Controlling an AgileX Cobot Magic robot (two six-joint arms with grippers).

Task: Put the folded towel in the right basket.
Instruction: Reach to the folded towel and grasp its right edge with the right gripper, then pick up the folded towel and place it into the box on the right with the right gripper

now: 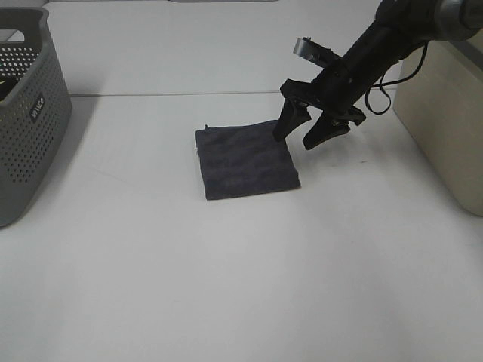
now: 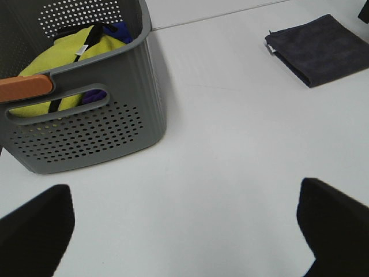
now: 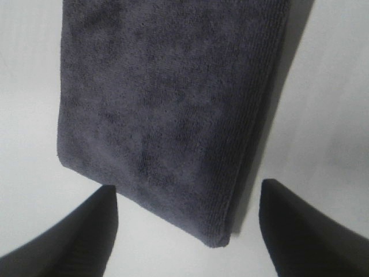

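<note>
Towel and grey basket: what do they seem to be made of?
Towel: soft cloth, probably microfibre, dark grey and matte; a fuzzy nap and a ribbed hem show close up. Grey basket: likely moulded plastic, matte; even rows of small holes and a smooth moulded handle slot point to that.

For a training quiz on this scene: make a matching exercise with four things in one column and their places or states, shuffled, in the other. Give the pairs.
Column one
1. towel
2. grey basket
3. yellow cloth
4. right gripper

Column two
A. inside the grey basket
B. open, at the towel's far right corner
C. at the left edge of the table
D. lying flat, mid-table

Pairs: 1-D, 2-C, 3-A, 4-B
</note>
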